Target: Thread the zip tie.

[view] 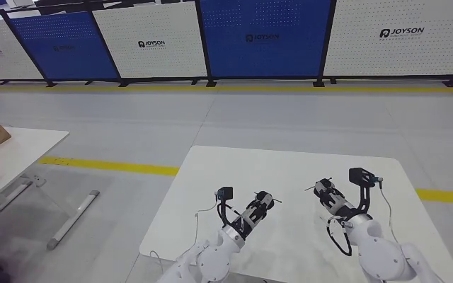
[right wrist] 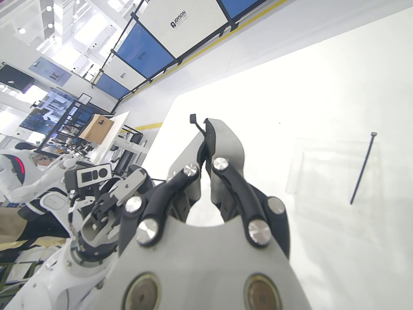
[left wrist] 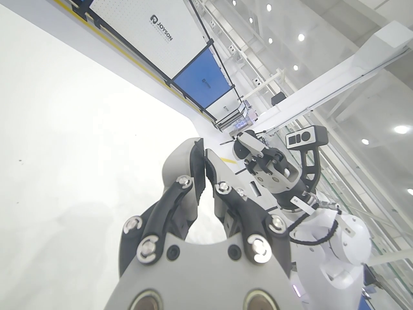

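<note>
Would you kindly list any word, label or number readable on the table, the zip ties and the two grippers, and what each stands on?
On the table: none.
On the held zip tie in the right gripper: none.
On the loose zip tie: none.
On the left gripper or the right one: none.
On the partition panels: a logo and brand wordmark, not read off.
On the posters: too small to read.
</note>
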Motion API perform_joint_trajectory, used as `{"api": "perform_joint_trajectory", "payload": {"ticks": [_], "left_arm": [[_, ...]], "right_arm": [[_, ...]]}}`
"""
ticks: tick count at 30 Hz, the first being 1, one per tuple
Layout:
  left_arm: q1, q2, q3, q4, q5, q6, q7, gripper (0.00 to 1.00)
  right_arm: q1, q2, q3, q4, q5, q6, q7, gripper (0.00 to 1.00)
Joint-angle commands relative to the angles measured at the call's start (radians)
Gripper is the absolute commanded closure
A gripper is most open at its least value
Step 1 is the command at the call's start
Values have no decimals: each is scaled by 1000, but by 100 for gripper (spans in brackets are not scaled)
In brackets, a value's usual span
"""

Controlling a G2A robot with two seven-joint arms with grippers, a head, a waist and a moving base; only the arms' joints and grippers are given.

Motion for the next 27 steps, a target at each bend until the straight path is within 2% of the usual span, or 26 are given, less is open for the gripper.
{"api": "perform_joint_trajectory", "payload": {"ticks": [1, 7, 23, 27], "left_arm": [[-3, -1, -5, -2, -9, 3, 0, 100], [-2, -3, -23, -4, -61, 35, -6, 100], [-2, -3, -23, -4, -61, 35, -6, 100], [-2, -3, -23, -4, -61, 35, -6, 100]], "right_arm": [[0, 0, 0, 0, 0, 0, 0, 100], [0, 0, 0, 0, 0, 0, 0, 100], [0, 0, 0, 0, 0, 0, 0, 100], [-24, -2, 5, 6, 15, -31, -26, 100]]}}
